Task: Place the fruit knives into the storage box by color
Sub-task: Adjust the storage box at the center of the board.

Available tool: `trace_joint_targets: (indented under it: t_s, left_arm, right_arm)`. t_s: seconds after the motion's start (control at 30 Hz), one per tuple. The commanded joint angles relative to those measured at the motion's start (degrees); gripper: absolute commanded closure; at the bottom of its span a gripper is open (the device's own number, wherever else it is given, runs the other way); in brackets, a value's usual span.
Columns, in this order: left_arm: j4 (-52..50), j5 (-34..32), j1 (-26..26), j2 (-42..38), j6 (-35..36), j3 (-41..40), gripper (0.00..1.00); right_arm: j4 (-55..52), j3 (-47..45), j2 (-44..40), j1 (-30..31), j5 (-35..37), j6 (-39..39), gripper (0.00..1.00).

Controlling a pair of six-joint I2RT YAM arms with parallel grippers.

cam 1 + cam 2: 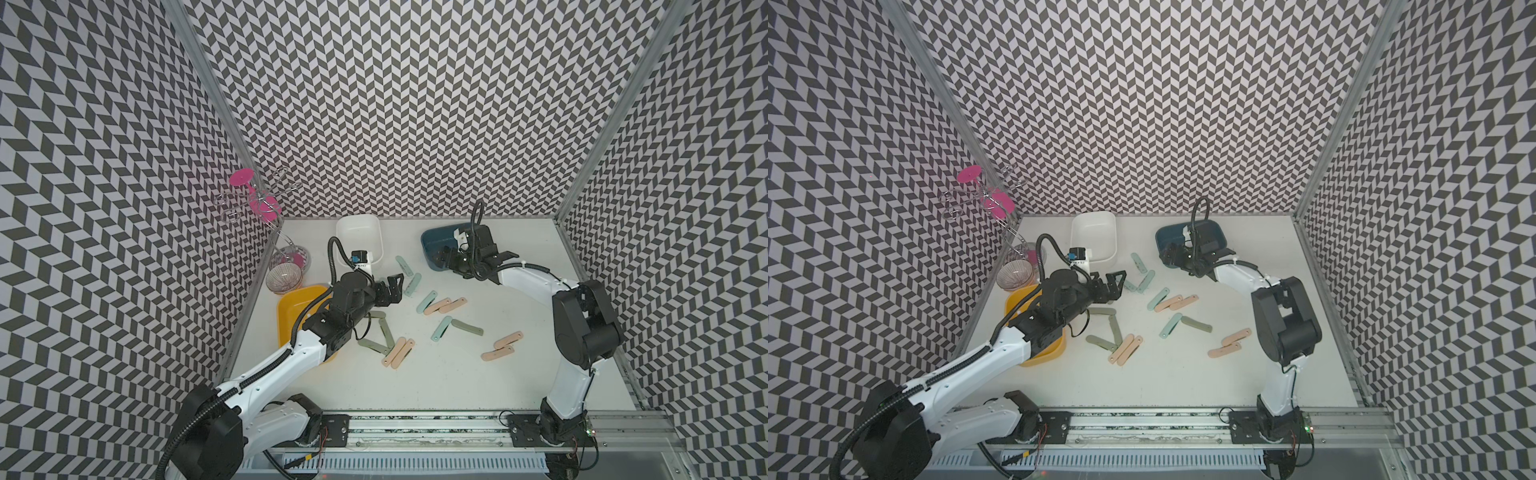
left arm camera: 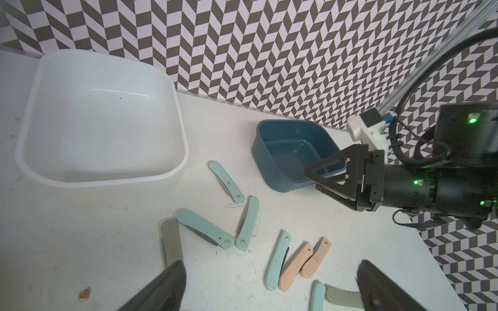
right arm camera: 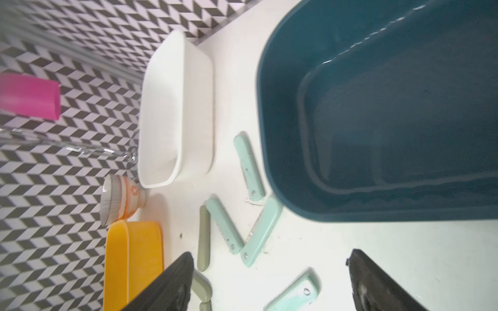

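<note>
Several fruit knives lie loose on the white table in mint [image 1: 427, 301], peach-pink [image 1: 399, 352] and olive [image 1: 467, 327]. The storage boxes are white [image 1: 359, 237], dark blue [image 1: 432, 243] and yellow [image 1: 291, 316]; the white and blue ones show nothing inside. My left gripper [image 1: 398, 289] hangs open over the table between the yellow box and the mint knives [image 2: 204, 229], with nothing between its fingers. My right gripper [image 1: 441, 259] is open at the blue box's [image 3: 377, 107] front left corner, above mint knives [image 3: 260, 233], holding nothing.
A wire glass rack with a pink glass [image 1: 249, 195] stands in the back left corner, a small patterned bowl [image 1: 284, 279] beside the yellow box. Patterned walls close three sides. The metal arm rail [image 1: 415, 428] runs along the front.
</note>
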Motion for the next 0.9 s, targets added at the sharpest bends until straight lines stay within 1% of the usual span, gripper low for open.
trace_joint_targets:
  t_s: [0.0,0.13,0.23,0.33,0.47,0.57,0.67,0.77,0.87]
  left_arm:
    - [1.0,-0.3,-0.3,0.9,-0.2,0.4,0.01]
    - [1.8,0.1,-0.3,1.5,-0.2,0.4,0.01]
    - [1.9,0.3,-0.3,1.9,-0.1,0.6,0.01]
    - [1.9,0.4,-0.3,2.0,0.2,0.8,0.01]
    - [1.6,0.6,-0.3,2.3,0.3,1.1,0.01]
    - [1.3,0.6,-0.3,2.3,0.5,1.1,0.01]
    - [1.1,0.6,-0.3,2.0,0.5,1.1,0.01]
    - [0.8,0.6,-0.3,1.8,0.4,1.1,0.01]
    - [0.6,0.7,-0.3,1.5,0.4,1.1,0.01]
  right_arm:
    - [-4.3,1.6,-4.4,-1.5,5.5,-6.0,0.12]
    - [-5.0,1.5,-7.8,-5.9,15.0,-7.6,0.1]
    - [-4.7,3.4,-7.0,-8.1,22.0,-9.0,0.08]
    - [-8.2,9.4,-2.1,-9.1,27.9,-10.9,0.06]
    - [-15.0,19.6,7.4,-9.5,34.7,-12.3,0.05]
    - [-20.0,26.7,13.7,-10.1,36.6,-13.1,0.05]
    - [-23.2,31.4,18.3,-10.7,36.8,-13.2,0.05]
    - [-24.6,32.5,20.7,-11.0,36.9,-13.4,0.05]
    - [-23.7,29.9,20.6,-11.2,37.4,-13.2,0.05]
